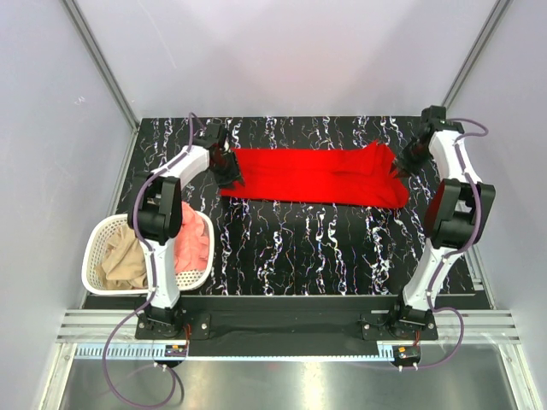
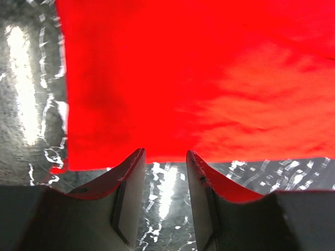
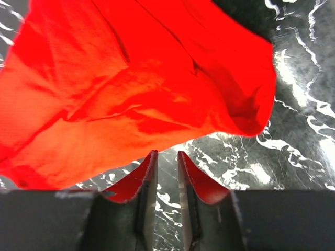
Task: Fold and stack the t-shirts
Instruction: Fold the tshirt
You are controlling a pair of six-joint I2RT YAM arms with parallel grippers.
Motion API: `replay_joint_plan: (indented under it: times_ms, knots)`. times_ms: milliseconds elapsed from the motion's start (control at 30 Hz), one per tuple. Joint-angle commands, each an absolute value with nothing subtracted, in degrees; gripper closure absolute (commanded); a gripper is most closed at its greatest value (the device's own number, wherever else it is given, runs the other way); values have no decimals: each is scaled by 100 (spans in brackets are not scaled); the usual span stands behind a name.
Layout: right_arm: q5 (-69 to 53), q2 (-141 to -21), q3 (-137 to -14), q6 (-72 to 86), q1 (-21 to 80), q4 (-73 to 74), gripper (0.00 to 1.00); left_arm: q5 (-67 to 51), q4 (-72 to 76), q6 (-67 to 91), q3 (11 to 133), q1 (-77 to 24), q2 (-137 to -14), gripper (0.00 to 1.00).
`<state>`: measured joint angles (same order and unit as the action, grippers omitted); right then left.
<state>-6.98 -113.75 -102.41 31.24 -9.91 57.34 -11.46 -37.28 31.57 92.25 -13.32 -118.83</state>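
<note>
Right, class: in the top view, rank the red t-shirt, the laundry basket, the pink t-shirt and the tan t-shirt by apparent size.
1. red t-shirt
2. laundry basket
3. pink t-shirt and tan t-shirt: bunched in the basket, partly hidden, too alike to rank.

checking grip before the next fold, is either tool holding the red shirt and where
Nothing is held. The left tool and right tool both stand open at the ends of the red t-shirt, only bare table in each gap.
</note>
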Motion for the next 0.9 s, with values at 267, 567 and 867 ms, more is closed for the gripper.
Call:
replay_joint_plan:
  times_ms: [267, 567, 867]
  knots:
    - [-634, -12023, -9598, 2812, -1037, 5221, 73, -537, -4376, 3305, 9536, -1204, -12358, 61]
    - [501, -12191, -9036, 3181, -1318, 5668, 73, 334, -4948, 3217, 9291, -1160, -12472, 60]
    - [580, -11400, -8051, 3033, -1424, 5747, 70, 45, -4711, 2980, 8456, -1204, -11866, 60]
